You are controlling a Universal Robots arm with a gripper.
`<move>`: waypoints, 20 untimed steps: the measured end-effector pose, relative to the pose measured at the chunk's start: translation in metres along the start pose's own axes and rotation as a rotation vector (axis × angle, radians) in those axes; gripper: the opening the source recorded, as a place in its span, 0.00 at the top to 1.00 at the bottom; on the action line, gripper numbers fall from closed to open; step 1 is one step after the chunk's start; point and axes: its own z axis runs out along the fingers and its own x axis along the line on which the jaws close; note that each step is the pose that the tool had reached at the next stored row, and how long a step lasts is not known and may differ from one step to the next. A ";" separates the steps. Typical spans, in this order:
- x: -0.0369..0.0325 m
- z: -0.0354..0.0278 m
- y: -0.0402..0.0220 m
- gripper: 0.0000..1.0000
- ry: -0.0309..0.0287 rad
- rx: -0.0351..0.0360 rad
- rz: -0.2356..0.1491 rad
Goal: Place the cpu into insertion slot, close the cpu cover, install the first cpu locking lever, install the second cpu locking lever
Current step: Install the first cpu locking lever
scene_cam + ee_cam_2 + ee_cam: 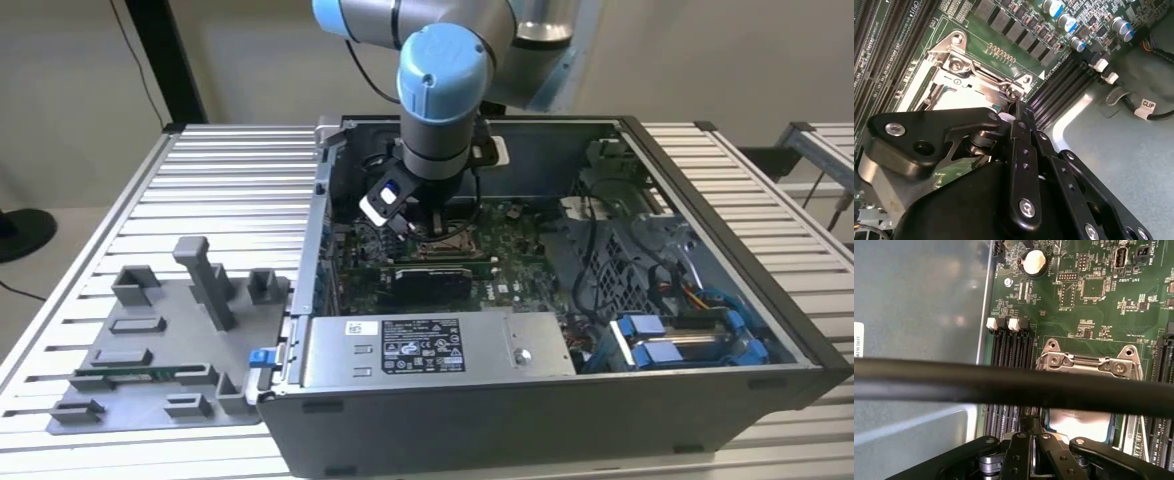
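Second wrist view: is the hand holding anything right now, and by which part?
Cannot be told. The hand has its fingertips together beside a corner of the cpu cover; nothing shows between them, but something thin could be pinched.

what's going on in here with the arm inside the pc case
A robot arm is reaching down into an open computer case and working at the insertion slot on the green motherboard. The cpu is already seated there, and the cpu cover looks lowered over it. The gripper, fingers shut, sits at the cover's edge beside the black memory slots.
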 end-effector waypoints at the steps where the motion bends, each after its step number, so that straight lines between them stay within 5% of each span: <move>1: 0.0000 0.0000 0.0000 1.00 -0.0007 0.0004 0.000; 6: -0.0001 -0.0007 0.0026 1.00 0.0005 0.0068 0.001; 14: 0.0035 -0.0057 0.0060 1.00 -0.0025 0.0028 0.001; 20: 0.0114 -0.0224 0.0060 1.00 -0.0020 0.0026 0.001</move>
